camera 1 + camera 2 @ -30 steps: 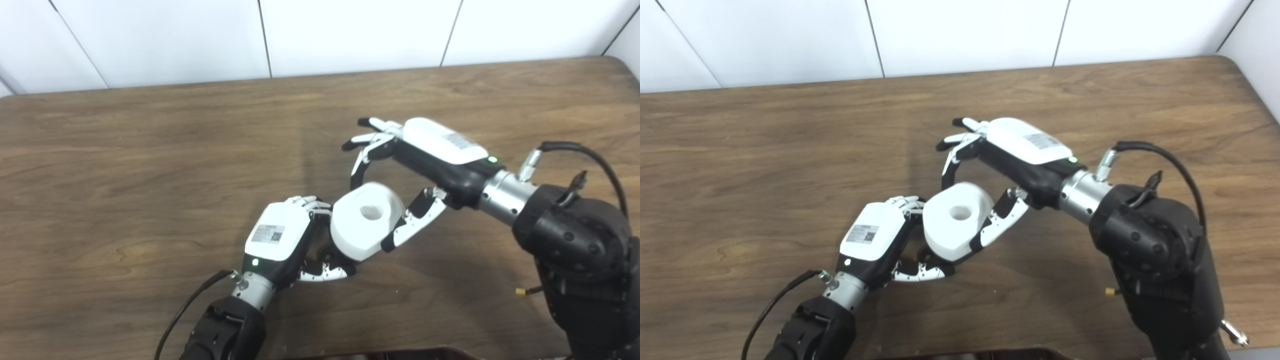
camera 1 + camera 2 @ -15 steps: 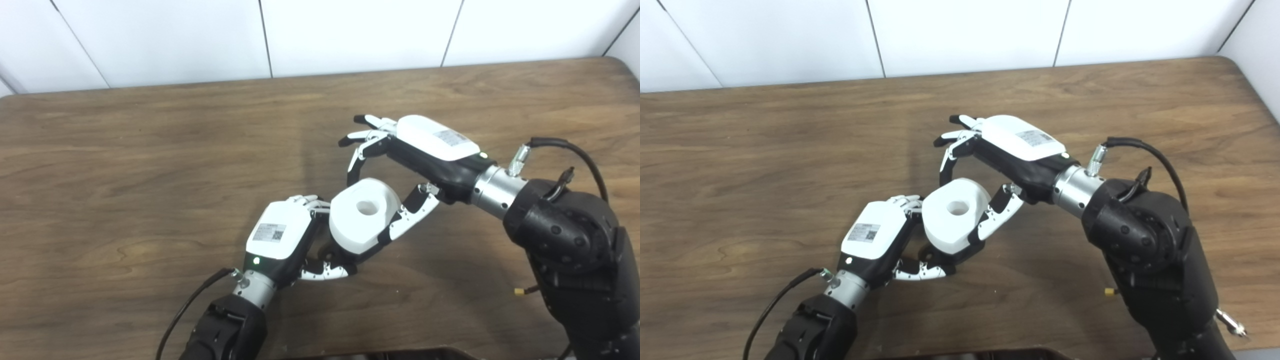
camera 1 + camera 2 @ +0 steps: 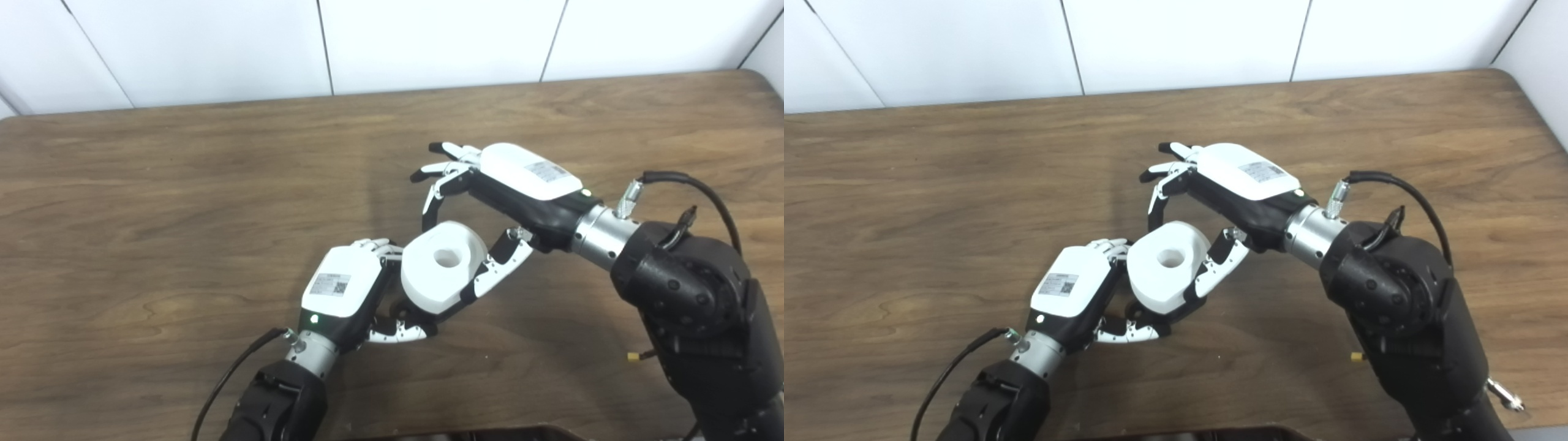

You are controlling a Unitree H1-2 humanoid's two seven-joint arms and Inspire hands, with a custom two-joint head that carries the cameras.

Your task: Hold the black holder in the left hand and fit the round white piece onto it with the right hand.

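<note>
Black holder [image 3: 401,309] is mostly hidden, clutched in the left robot hand [image 3: 349,291]. Round white piece [image 3: 442,266] sits tilted against it, pinched by the right robot hand [image 3: 496,202]. Brown wood tabletop [image 3: 153,202], white panel wall [image 3: 429,37] behind.

Brown wood-grain worktop [image 3: 184,184], darker streaks across. Plain white round plastic piece [image 3: 442,266]. White-backed, black-palmed left hand [image 3: 343,294] with a grey label, green light. Right hand [image 3: 1240,184] white and black likewise. White panelled wall [image 3: 429,37] at twelve o'clock, dark seams.
</note>
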